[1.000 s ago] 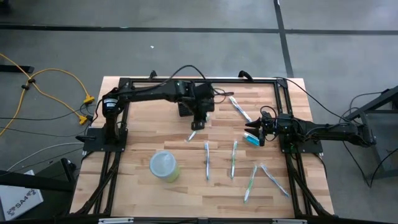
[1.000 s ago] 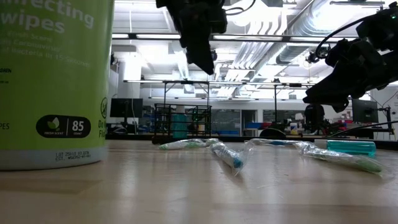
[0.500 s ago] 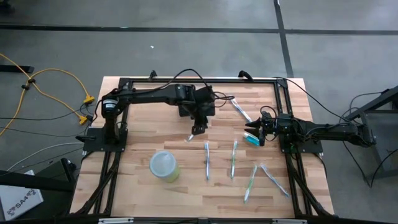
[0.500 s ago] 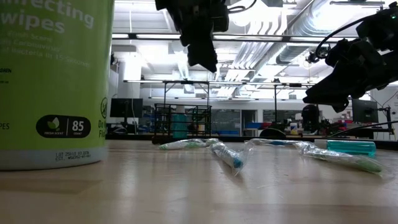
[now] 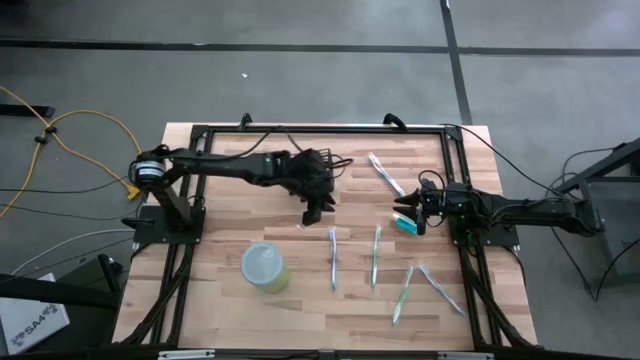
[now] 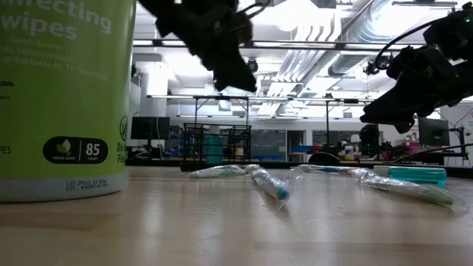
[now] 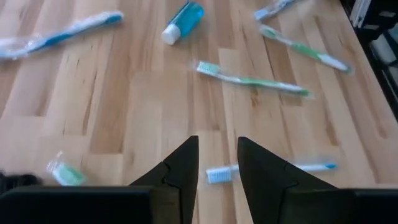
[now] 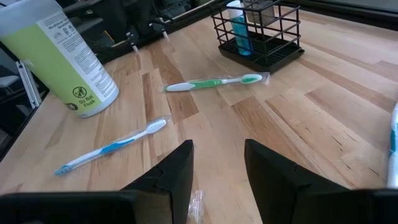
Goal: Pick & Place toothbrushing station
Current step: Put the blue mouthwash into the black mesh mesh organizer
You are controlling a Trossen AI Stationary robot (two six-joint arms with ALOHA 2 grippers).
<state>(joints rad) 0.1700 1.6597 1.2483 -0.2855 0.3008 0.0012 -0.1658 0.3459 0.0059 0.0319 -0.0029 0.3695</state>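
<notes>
Open tabletop lies along the near edge. Obstacles: wipes tub at near left, and four toothbrushes spread across the centre-right, with narrow bare lanes between them

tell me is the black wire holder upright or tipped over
Upright: the black wire holder stands flat on its base on the table, open top up, a blue tube standing inside.

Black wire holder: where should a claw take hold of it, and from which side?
Probably from above, pinching the top rim of one wall of the holder, one finger inside, one outside. It stands upright and open-topped; a blue tube stands at one end, so grip away from it.
</notes>
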